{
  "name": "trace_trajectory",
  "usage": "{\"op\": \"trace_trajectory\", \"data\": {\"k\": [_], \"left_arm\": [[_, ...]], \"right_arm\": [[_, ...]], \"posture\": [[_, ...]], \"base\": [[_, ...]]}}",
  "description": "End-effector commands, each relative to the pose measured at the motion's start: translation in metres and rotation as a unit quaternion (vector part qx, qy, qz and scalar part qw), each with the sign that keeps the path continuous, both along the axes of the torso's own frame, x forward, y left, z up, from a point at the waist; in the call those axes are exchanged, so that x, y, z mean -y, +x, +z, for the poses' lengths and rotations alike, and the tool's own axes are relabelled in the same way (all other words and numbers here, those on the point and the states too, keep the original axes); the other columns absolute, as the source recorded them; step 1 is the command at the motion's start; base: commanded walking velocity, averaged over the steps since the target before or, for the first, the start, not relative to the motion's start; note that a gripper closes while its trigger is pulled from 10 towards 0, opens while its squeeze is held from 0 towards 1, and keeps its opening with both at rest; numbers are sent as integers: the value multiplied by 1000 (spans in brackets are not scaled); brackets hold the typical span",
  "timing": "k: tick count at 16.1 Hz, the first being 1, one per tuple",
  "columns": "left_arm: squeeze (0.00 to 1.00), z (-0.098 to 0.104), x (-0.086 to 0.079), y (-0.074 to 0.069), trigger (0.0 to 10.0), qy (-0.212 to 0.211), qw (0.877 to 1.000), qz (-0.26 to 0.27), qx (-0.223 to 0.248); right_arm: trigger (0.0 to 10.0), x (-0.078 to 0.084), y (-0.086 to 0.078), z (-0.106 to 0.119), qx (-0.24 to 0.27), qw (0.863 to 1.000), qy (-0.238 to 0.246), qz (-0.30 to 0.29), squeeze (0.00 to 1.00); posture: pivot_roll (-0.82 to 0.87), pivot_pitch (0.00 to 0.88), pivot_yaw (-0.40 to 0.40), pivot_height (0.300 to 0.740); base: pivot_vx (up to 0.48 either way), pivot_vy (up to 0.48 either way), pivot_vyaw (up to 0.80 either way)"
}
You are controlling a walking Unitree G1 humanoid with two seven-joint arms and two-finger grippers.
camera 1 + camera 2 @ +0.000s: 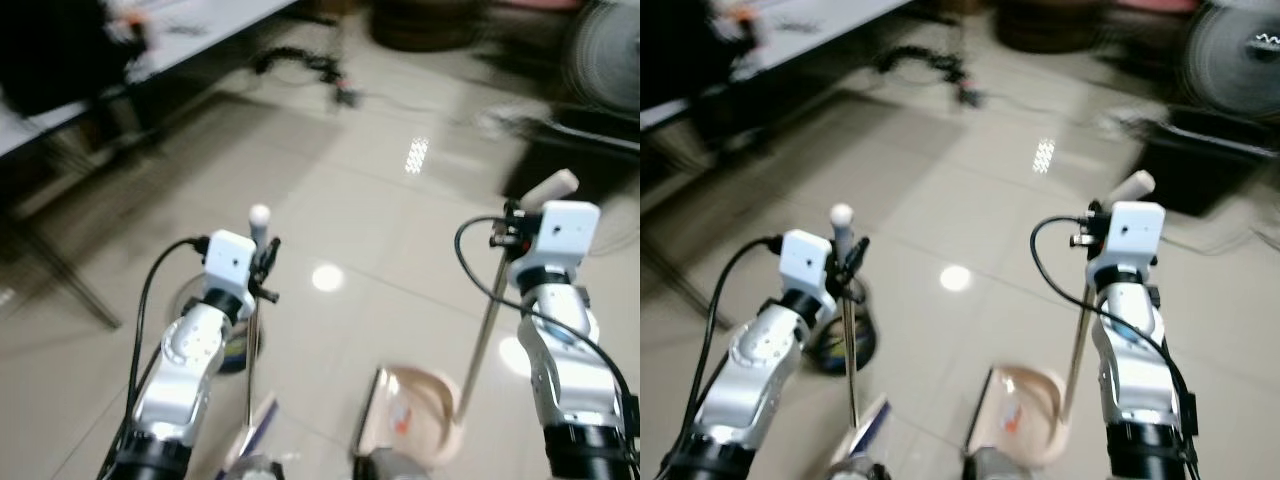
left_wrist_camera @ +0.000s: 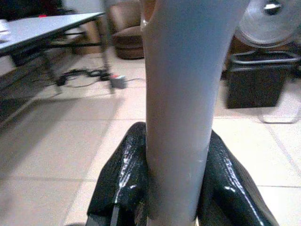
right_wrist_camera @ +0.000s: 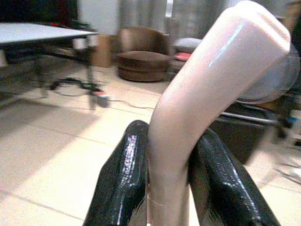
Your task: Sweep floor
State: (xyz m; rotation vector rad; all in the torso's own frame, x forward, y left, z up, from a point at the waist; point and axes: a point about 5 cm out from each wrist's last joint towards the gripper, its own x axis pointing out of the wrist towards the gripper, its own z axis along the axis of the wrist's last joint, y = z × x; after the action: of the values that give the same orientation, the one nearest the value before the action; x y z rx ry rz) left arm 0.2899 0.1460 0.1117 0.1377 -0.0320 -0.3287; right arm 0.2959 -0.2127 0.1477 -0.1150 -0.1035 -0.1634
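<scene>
At far left a grey table (image 1: 190,35) stands over the tiled floor (image 1: 380,210), with a black cable (image 1: 300,65) lying past its end. The left gripper (image 2: 176,188) is closed around the pale handle of a broom (image 1: 256,300), which stands nearly upright; its rounded tip rises just above the gripper and its head sits blurred at the lower edge by the robot's feet. A dark round object lies on the floor behind the left arm. Right of the broom, a beige dustpan (image 1: 420,410) rests on the floor. The right gripper (image 3: 169,188) clamps the dustpan's bent handle top. A fan (image 1: 600,45) stands at far right.
</scene>
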Motion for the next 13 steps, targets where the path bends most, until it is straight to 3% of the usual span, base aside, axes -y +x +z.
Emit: {"op": "trace_trajectory", "data": {"k": [1,6,13], "left_arm": [[0,9,-4,3,10000,11,1000,1,17],[0,11,-1,8,10000,18,1000,4,23],[0,14,-7,13,10000,6,999,35,29]], "right_arm": [[10000,-2,1,16,34,999,-17,-4,0],[10000,4,1,29,53,998,-16,-21,0],[10000,-4,3,27,46,999,-1,-9,0]], "posture": [[-17,89,21,740],[-22,97,30,740],[-17,103,25,740]], "base": [[0,0,-800],[0,0,-800],[0,0,-800]]}}
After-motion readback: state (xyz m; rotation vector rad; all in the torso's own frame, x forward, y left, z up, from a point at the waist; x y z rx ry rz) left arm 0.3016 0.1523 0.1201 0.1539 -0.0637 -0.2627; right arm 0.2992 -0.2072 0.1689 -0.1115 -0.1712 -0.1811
